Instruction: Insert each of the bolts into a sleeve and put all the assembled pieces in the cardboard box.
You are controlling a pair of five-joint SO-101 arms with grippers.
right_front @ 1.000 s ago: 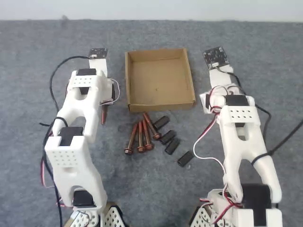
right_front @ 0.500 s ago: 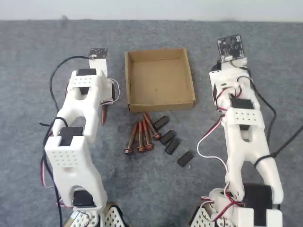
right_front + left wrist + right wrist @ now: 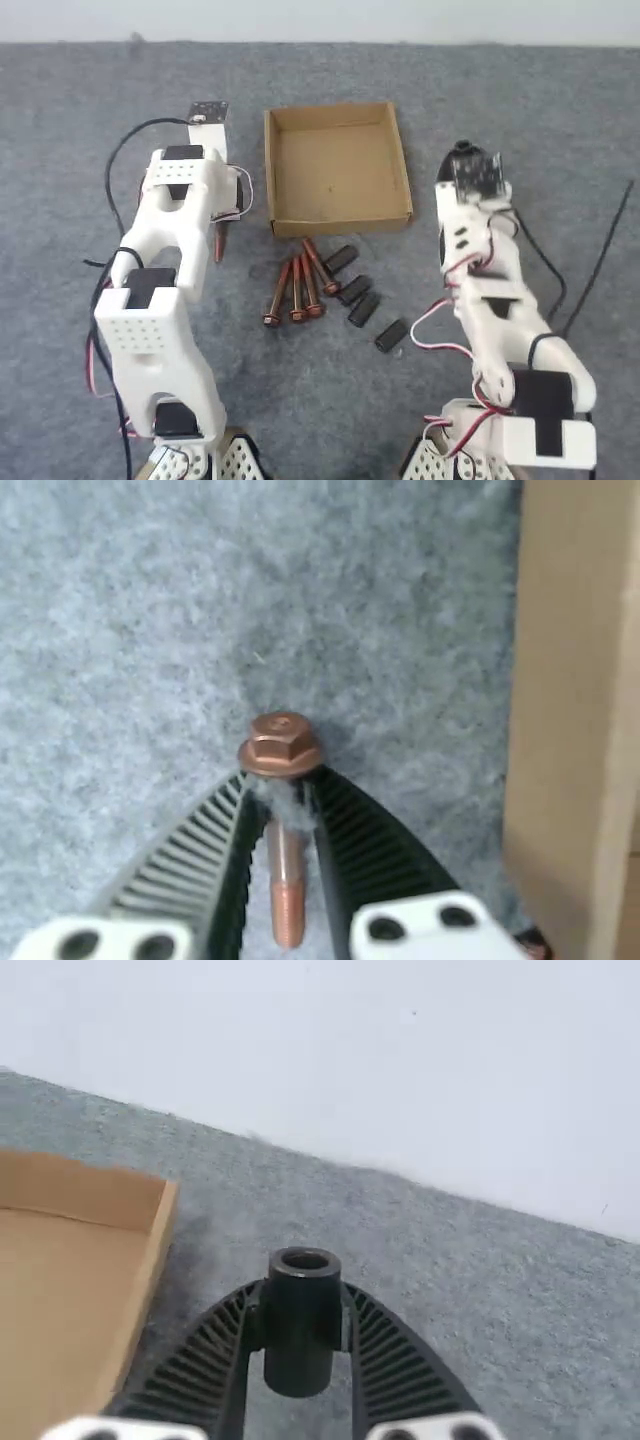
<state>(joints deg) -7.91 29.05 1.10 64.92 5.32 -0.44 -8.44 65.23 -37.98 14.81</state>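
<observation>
1. One bolt (image 3: 281, 745) is clamped between the jaws of the left gripper (image 3: 281, 780). Its hex head sits just past the fingertips, and its threaded end points back toward the robot's base. In the high view this bolt (image 3: 219, 243) is just beside the left wall of the cardboard box (image 3: 340, 222), above the grey mat (image 3: 560, 120).
2. One black sleeve (image 3: 298, 1345) is gripped across its body by the right gripper (image 3: 300, 1305). Its open bore faces up, and it is held off the mat to the right of the box.
3. The loose bolts (image 3: 298, 285) lie side by side in front of the box. Four loose sleeves (image 3: 364, 308) lie in a slanted row just to their right.
4. The box floor shows bare cardboard; no assembled piece is seen inside it.
5. The step in hand is judged to be the first insertion: both parts are grasped but well apart, with the box between them.
6. For the next move, the two parts are to be brought together over the mat and their axes aligned, so that the threaded end meets the bore.
7. The threaded end sticks out free of the left jaws, so access for the sleeve is judged clear, but a change of wrist angle is likely to be needed.
</observation>
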